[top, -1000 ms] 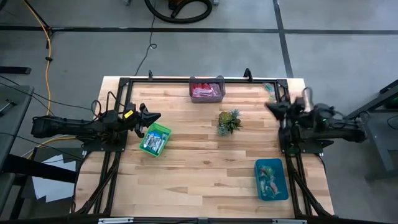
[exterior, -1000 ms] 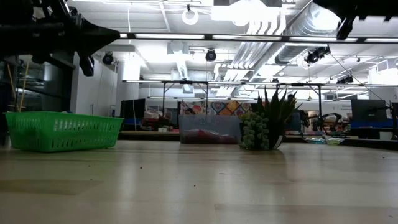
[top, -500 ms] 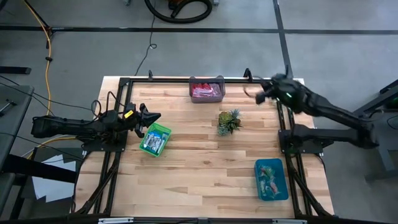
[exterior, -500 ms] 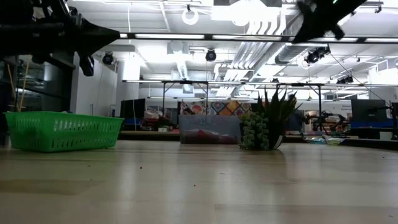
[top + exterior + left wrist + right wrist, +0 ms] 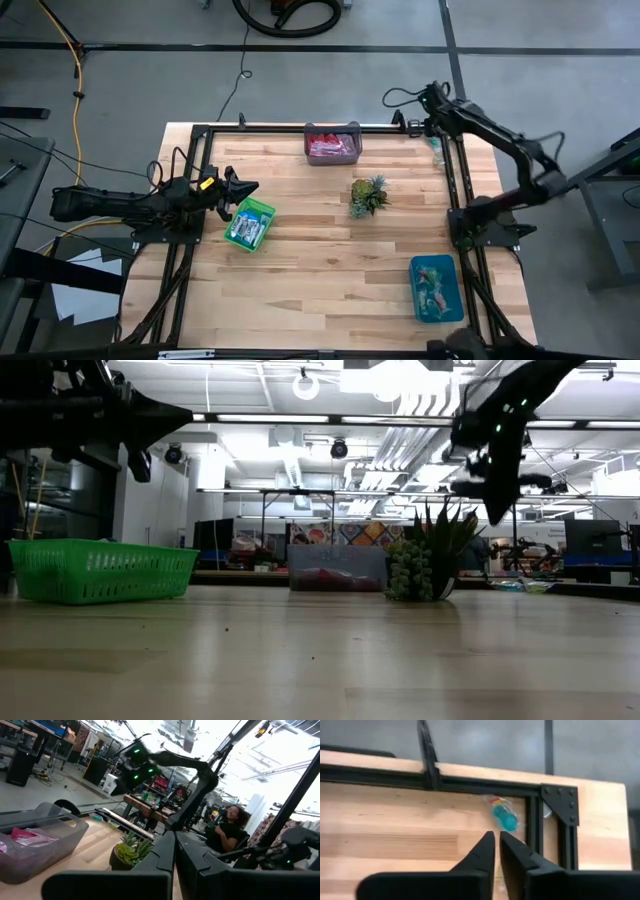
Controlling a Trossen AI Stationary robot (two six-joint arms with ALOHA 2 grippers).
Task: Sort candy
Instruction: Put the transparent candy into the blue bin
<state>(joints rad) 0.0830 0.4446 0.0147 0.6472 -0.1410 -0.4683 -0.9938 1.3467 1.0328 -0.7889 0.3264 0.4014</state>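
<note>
One loose candy [image 5: 505,818], in a teal-and-red wrapper, lies flat on the table near its far right corner, also seen in the high view as the candy [image 5: 436,143]. My right gripper [image 5: 497,836] hangs above it, pointing down, fingers shut, touching nothing; the low view shows the right gripper [image 5: 497,517] high over the table. My left gripper [image 5: 250,187] waits shut and level above the green basket [image 5: 248,223], which holds blue-and-white candy. A grey bin [image 5: 332,143] holds pink candy, and a blue bin [image 5: 436,288] holds greenish candy.
A small spiky green plant [image 5: 368,195] stands mid-table between the bins. A black metal frame [image 5: 535,820] runs along the far and right table edges beside the loose candy. A person sits in the room beyond the table [image 5: 227,827]. Bare wood lies between the bins.
My right arm has swung from the table's right edge out toward the far right corner, stretching out, and its gripper has tipped to point down over the loose candy. The left arm and all bins have kept still.
</note>
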